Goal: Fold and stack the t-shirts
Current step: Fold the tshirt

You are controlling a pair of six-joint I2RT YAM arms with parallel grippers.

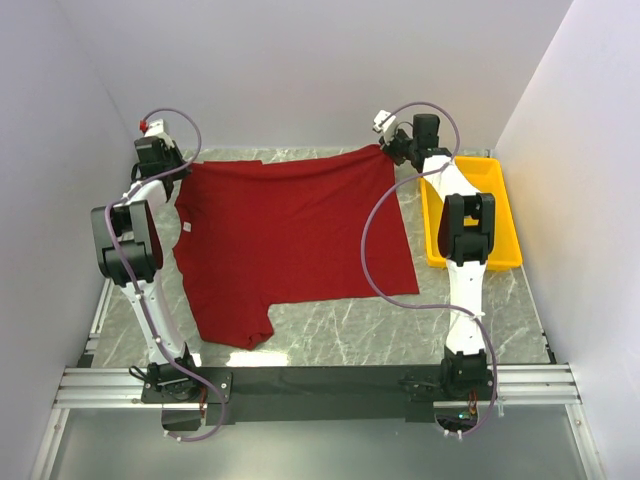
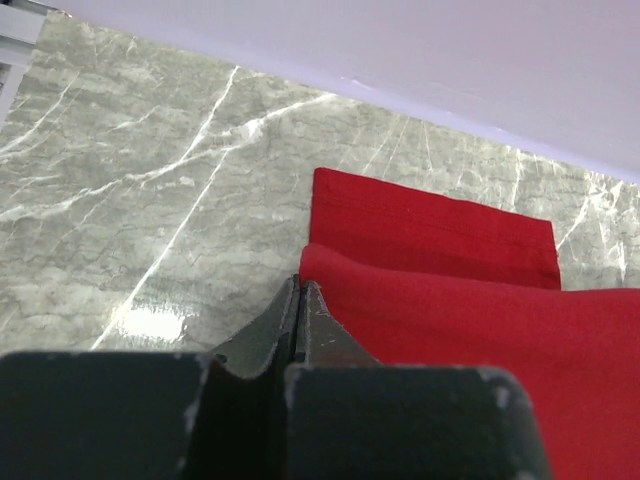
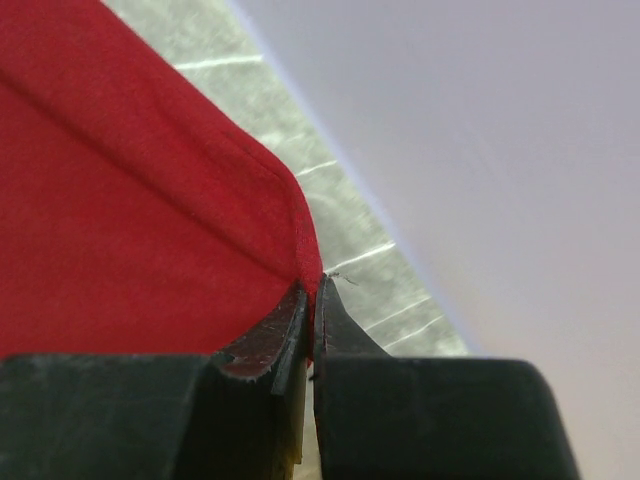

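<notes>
The dark red t-shirt (image 1: 290, 240) lies spread flat on the marble table, its collar and small white tag (image 1: 187, 229) at the left and one sleeve toward the near edge. My left gripper (image 1: 178, 172) is shut at the shirt's far left corner. In the left wrist view its jaws (image 2: 299, 285) are closed, and a raised fold of the red cloth (image 2: 480, 330) meets their tips. My right gripper (image 1: 388, 150) is shut on the far right corner. In the right wrist view the red cloth (image 3: 120, 220) runs in between the closed jaws (image 3: 312, 290).
A yellow plastic tray (image 1: 505, 215) stands at the right side of the table, beside the right arm. White walls close in the back and both sides. The arm bases sit on the rail at the near edge.
</notes>
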